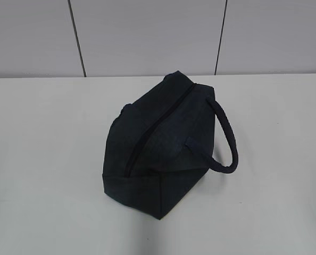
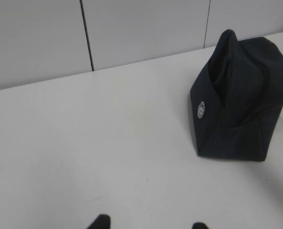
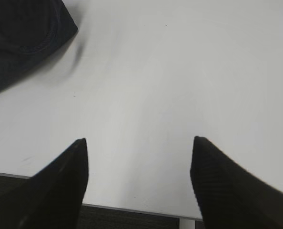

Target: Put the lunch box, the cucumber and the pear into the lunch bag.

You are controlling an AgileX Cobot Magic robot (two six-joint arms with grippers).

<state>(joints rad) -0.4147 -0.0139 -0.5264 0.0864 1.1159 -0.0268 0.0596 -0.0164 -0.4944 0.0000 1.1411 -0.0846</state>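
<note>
The dark navy lunch bag [image 1: 158, 149] stands in the middle of the white table with its top zipper shut and its loop handle [image 1: 227, 138] hanging to the right. It also shows in the left wrist view [image 2: 241, 105] at the right and in the right wrist view [image 3: 22, 38] at the top left. My left gripper [image 2: 149, 223] is open and empty, well short of the bag. My right gripper [image 3: 139, 143] is open and empty over the table's front edge. The lunch box, cucumber and pear are out of view. Neither gripper shows in the exterior view.
The white table [image 1: 46, 159] stretches round the bag. A grey panelled wall [image 1: 147, 32] stands behind it. The table's front edge [image 3: 132, 207] lies just under my right gripper.
</note>
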